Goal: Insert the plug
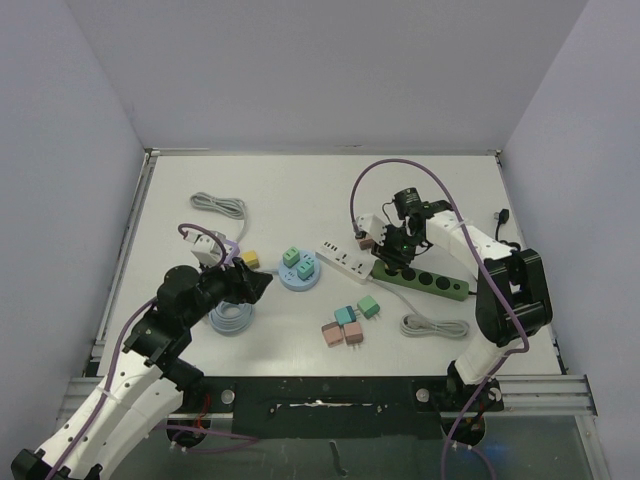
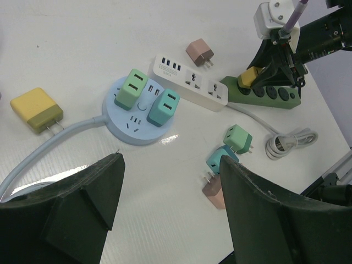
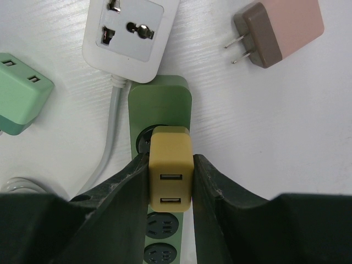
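Observation:
My right gripper (image 3: 171,179) is shut on a yellow plug (image 3: 171,168) with two USB ports. It holds the plug right over the first socket at the end of the green power strip (image 3: 160,99); whether the prongs are seated is hidden. In the top view the right gripper (image 1: 391,255) is over the left end of the green strip (image 1: 440,281). The left wrist view shows the yellow plug (image 2: 248,77) at that strip end (image 2: 275,93). My left gripper (image 2: 170,181) is open and empty, hovering above the table near the round blue socket hub (image 1: 299,271).
A white power strip (image 1: 347,264) lies left of the green one. A brown-pink plug (image 3: 278,30) lies near it. Green, teal and pink plugs (image 1: 348,322) lie at front centre. A second yellow plug (image 1: 249,260), coiled cables (image 1: 436,326) and another cable coil (image 1: 221,206) lie around.

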Controlling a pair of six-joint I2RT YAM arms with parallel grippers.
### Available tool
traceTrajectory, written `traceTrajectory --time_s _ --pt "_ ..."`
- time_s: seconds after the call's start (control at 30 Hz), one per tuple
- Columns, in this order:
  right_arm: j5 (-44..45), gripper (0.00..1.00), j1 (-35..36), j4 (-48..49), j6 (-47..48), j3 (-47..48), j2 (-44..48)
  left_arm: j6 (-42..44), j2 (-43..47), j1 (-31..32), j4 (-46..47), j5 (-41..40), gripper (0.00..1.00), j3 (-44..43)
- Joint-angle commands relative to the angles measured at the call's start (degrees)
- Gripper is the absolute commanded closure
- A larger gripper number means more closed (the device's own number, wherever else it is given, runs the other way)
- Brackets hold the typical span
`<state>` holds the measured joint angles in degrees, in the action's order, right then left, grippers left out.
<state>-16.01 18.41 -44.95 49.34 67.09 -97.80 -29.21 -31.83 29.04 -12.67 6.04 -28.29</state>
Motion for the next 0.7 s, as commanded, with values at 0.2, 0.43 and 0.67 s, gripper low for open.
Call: traceTrajectory --time_s 0.2,0.43,0.67 --pt "9.0 1.00 -0.9 2.2 3.0 -6.0 -11.0 1.6 0.5 -0.3 3.1 -0.5 0.32 -0.6" --pt "1.7 0.79 0.6 -0.5 1.3 -0.6 -1.7 1.5 0.0 -0.3 2.9 -0.4 0.32 -0.8" --pt "0.0 0.56 0.5 -1.2 1.4 -0.6 5.1 1.0 -1.2 -0.3 2.7 -0.5 0.32 -1.1"
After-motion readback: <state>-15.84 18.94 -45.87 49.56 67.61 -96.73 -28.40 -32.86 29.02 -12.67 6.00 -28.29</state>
